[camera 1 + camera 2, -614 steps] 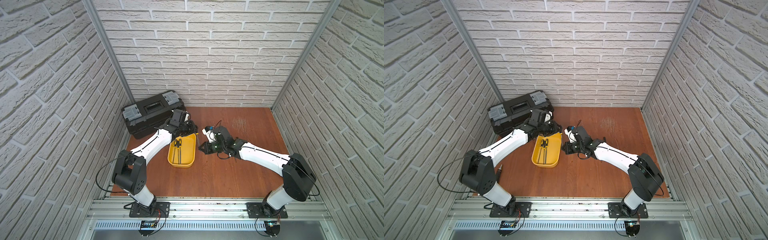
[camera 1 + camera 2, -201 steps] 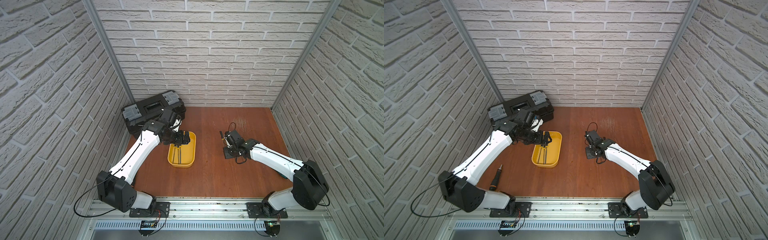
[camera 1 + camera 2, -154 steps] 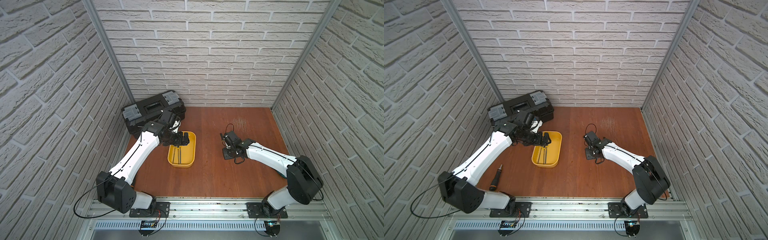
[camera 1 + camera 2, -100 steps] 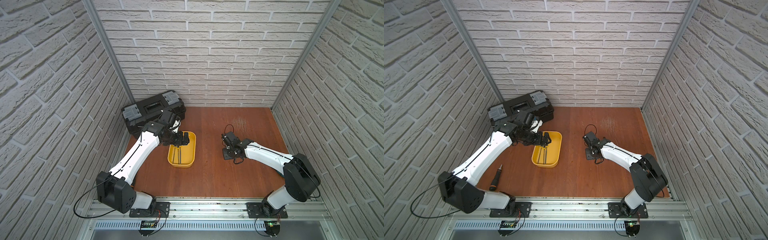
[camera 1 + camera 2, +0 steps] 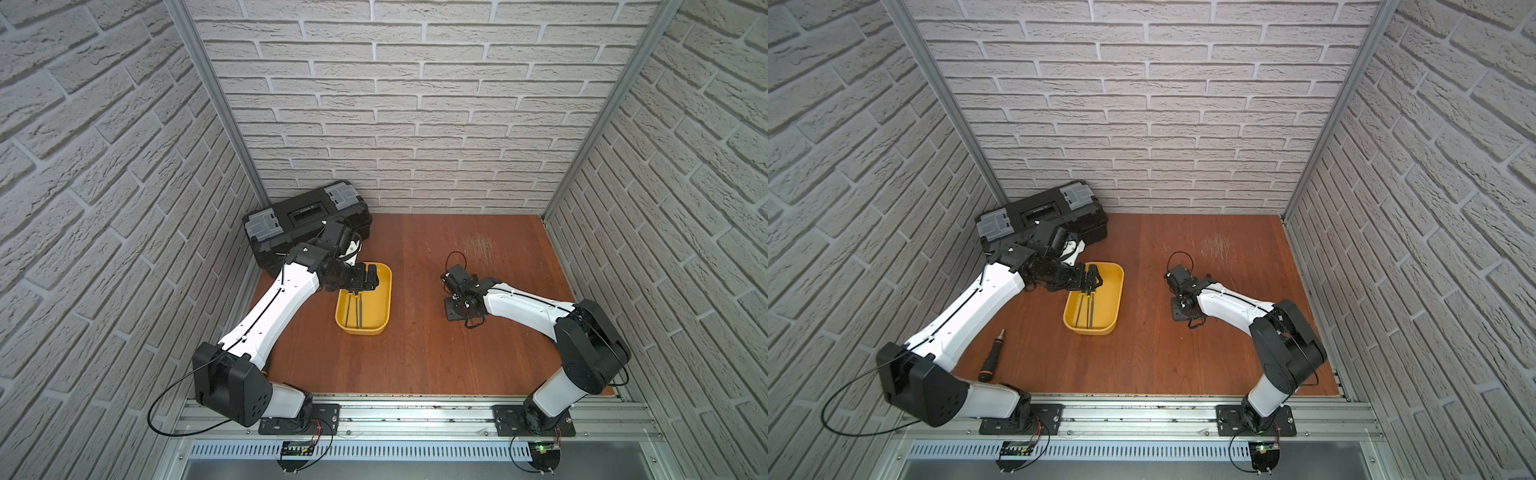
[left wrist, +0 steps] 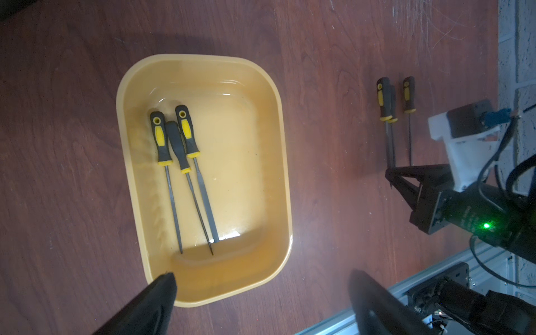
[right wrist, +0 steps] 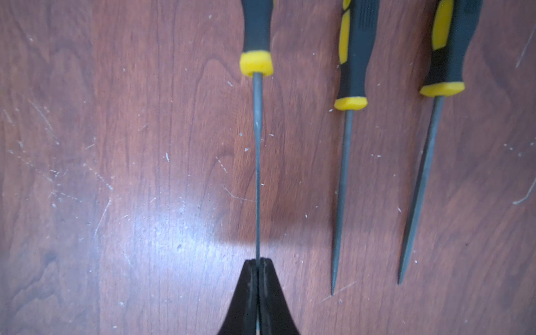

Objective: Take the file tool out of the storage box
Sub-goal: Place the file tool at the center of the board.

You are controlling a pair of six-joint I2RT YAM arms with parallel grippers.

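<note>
R jaws pinch one file point(image 7: 257, 162) by its thin tip over the table point(image 7: 116, 174), beside two laid-out files point(image 7: 345, 174); touching down? can't tell. It may swivel into them on release. L jaws gape above storage box point(image 6: 285, 185); three files point(image 6: 177, 145) bunched inside, so could snag two.

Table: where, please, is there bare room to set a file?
Bare wood lies between the storage box and the right gripper with its file, and in front of both. Crowded: around the toolbox and the laid files.
</note>
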